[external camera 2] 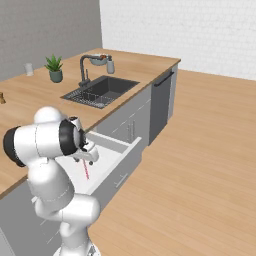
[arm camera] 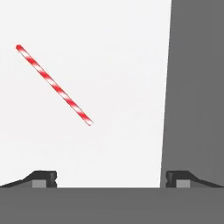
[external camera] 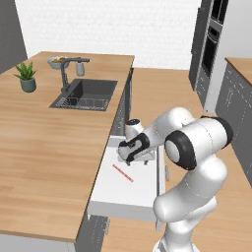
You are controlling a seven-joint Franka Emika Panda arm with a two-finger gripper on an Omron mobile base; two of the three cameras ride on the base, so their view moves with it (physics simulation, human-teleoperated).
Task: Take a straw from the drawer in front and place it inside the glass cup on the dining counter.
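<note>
The worktop (external camera: 44,147) is the biggest thing here, a broad spread of light wood planks over grey cabinet sides. A dark sink (external camera: 86,94) is sunk into it toward the far end, with a dark tap (external camera: 66,74) rising at its 9 o'clock edge in the left base view. A potted plant (external camera: 26,78) stands well apart from the sink, at about 9 o'clock from it. In the right base view a small clear cup (external camera 2: 28,69) stands on the worktop at 9 o'clock from the plant, near it but not touching.

The arm (external camera: 194,162) bends over from the floor side and reaches down across the drawer (external camera: 129,194), which stands pulled out from the cabinet below the worktop edge, its white inside bare and open to view.

The hand (external camera: 137,156) hangs over the far part of the drawer, pointing down into it. Its fingers (arm camera: 43,178) stand wide apart and hold nothing.

The straw (external camera: 122,173), striped red and white, lies flat on the drawer floor, just at 7 o'clock from the hand in the left base view and clear of it. In the hand view it lies slantwise, running from 10 o'clock toward 4 o'clock, up and to the left of the gap between the fingers, touching neither.
</note>
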